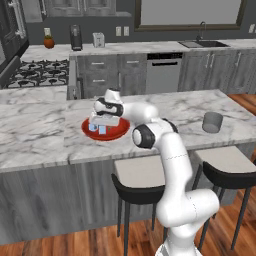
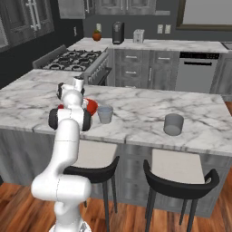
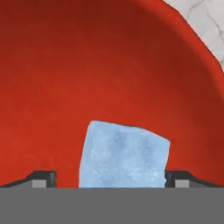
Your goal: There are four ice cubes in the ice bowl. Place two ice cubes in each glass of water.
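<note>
The red ice bowl (image 1: 114,134) sits on the marble island counter, and my gripper (image 1: 102,124) is lowered into it. In the hand view a pale blue ice cube (image 3: 123,155) lies on the bowl's red floor (image 3: 109,65) between my two fingertips (image 3: 43,177). The right tip is at the cube's side and the left one stands a little off it, so the gripper (image 3: 111,177) is open. One more ice cube shows beside the hand. One glass of water (image 2: 105,114) stands just right of the bowl (image 2: 92,106), the other glass (image 2: 173,124) farther right (image 1: 212,122).
Two black stools (image 1: 137,182) stand under the counter's near edge (image 1: 50,160). A stove (image 1: 37,72) is at the back left, and a back counter holds a toaster (image 1: 98,39) and a sink (image 1: 202,44). Bare marble (image 2: 136,106) lies between the two glasses.
</note>
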You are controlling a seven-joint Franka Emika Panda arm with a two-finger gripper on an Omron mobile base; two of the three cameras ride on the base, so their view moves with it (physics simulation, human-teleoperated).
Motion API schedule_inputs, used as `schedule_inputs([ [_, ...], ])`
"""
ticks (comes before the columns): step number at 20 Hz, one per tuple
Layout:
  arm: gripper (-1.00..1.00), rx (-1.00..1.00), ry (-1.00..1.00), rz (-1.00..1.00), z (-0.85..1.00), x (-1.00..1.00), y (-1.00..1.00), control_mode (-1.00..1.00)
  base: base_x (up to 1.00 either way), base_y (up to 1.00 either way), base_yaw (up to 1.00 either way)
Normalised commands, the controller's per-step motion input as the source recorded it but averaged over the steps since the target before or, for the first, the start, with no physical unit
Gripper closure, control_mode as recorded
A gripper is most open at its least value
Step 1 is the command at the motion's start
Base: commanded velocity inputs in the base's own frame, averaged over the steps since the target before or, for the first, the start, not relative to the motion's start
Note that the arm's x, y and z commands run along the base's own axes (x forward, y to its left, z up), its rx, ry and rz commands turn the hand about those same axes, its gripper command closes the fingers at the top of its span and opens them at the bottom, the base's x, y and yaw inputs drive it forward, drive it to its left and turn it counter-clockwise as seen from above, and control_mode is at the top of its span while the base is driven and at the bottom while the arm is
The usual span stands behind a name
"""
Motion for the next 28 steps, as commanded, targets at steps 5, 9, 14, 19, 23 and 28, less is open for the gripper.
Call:
schedule_inputs([
  [5, -1.0, 0.0, 0.0, -0.04, -0.21, 0.18, 0.09, -1.0, 0.0, 0.0, 0.0],
  [9, -1.0, 0.0, 0.04, -0.05, -0.24, 0.02, 0.0, -1.0, 0.0, 0.0, 0.0],
  [14, -1.0, 0.0, 0.02, -0.05, -0.29, 0.0, 0.0, -1.0, 0.0, 0.0, 0.0],
  [19, -1.0, 0.0, 0.0, -0.04, -0.33, 0.04, 0.0, -1.0, 0.0, 0.0, 0.0],
  [23, -1.0, 0.0, 0.01, -0.04, -0.15, -0.1, 0.0, -1.0, 0.0, 0.0, 0.0],
  [28, -1.0, -0.02, 0.01, -0.09, -0.05, -0.29, 0.21, -1.0, 0.0, 0.0, 0.0],
])
